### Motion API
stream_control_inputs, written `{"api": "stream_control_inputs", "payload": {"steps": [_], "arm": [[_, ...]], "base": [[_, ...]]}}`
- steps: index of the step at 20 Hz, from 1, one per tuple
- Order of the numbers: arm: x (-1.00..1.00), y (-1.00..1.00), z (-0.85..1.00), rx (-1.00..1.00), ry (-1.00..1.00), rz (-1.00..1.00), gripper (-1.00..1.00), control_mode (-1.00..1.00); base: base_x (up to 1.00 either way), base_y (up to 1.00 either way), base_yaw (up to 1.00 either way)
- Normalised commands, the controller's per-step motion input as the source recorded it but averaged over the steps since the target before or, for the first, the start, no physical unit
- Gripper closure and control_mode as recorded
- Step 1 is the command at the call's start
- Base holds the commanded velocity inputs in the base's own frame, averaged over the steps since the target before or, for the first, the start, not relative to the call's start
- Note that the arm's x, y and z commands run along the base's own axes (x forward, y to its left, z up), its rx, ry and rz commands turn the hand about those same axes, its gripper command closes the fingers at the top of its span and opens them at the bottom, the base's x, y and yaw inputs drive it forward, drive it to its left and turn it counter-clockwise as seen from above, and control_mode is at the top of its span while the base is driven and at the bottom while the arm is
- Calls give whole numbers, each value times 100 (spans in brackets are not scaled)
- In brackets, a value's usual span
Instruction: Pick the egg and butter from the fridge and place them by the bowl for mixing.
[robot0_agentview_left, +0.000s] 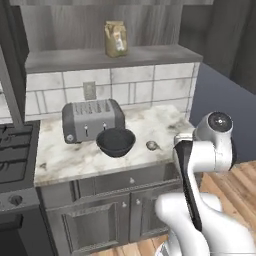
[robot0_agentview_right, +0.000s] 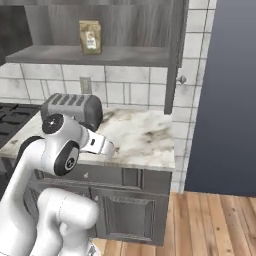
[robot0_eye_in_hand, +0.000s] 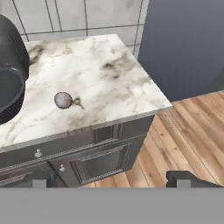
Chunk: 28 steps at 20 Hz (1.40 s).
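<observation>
Hand view places the egg on the marble counter, just to the right of the bowl, close to it but apart. The egg therefore appears already set down by the bowl; butter cannot be made out on the counter, so that half of the task is judged still open.

Of the gripper, the 2 dark fingertips are seen at the bottom of this view, spread wide with nothing between them; nothing is held. The egg lies up and to the left of the claw, ahead of it and well clear, over the counter edge, while the claw itself is held off the counter front, above the wooden floor.

The egg's long axis cannot be read with confidence; its outline looks nearly round from here, perhaps slightly longer across the frame.

From the left base view, the egg is confirmed to sit right of the bowl, and right of the toaster. The dark panel at the counter's right end is taken to be a wall, and the coming move is judged to turn rightward, away from the egg.
</observation>
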Motion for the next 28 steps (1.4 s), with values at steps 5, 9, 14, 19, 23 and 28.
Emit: {"api": "stream_control_inputs", "payload": {"steps": [5, 9, 14, 19, 23, 28], "arm": [[0, 0, 0, 0, 0, 0, -100, 100], [0, 0, 0, 0, 0, 0, -100, 100], [0, 0, 0, 0, 0, 0, -100, 100], [0, 0, 0, 0, 0, 0, -100, 100], [0, 0, 0, 0, 0, 0, -100, 100], [0, 0, 0, 0, 0, 0, -100, 100]], "base": [[-63, 12, -94], [-31, 1, -100], [-4, -36, -91], [9, -85, -79], [97, -50, -29], [100, -31, -16]]}}
